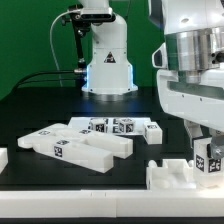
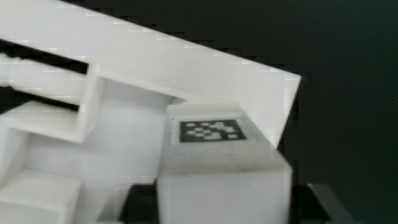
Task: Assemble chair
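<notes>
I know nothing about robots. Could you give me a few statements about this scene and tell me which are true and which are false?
1. The table is black. True.
2. The gripper is empty. False: it is closed on a white tagged part.
3. Loose white parts lie in the middle of the table. True.
4. The backdrop is red. False: it is green.
5. A finished chair stands on the table. False: the pieces lie separately.

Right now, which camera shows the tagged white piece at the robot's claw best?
The wrist view: the tagged white piece sits close, its tag clear. The exterior view shows it small, in the gripper.
</notes>
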Controlling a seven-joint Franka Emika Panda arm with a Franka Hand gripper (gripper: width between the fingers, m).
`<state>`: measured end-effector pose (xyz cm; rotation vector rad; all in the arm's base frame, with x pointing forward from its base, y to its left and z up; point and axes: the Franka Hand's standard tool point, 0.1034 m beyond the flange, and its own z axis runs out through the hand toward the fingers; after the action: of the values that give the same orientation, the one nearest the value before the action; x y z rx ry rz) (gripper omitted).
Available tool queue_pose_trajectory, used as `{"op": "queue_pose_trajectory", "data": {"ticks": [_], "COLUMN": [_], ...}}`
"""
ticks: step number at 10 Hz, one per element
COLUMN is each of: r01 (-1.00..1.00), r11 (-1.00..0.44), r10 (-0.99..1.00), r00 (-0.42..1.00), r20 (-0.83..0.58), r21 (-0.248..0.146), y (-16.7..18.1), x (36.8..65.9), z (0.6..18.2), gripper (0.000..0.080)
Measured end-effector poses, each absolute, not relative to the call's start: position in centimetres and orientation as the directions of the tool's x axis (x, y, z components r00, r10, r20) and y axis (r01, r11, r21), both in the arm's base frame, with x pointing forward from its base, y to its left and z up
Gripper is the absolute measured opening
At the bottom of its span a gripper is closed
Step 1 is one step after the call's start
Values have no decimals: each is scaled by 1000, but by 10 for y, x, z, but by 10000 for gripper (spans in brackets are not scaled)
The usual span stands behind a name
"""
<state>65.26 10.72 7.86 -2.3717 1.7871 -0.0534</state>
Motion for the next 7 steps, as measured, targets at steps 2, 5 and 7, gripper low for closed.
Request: {"op": "queue_pose_trajectory", "data": {"ticks": [2, 5, 7], "r01": [-896, -487, -375], "r11": [-414, -860, -916], "r10": [-904, -499, -387], "r00": [425, 866, 920], "r20": [-43, 48, 67], "r21": [-158, -150, -142], "y": [110, 120, 119], "x": [652, 657, 657], "z": [78, 80, 79], "gripper": [400, 644, 644]}}
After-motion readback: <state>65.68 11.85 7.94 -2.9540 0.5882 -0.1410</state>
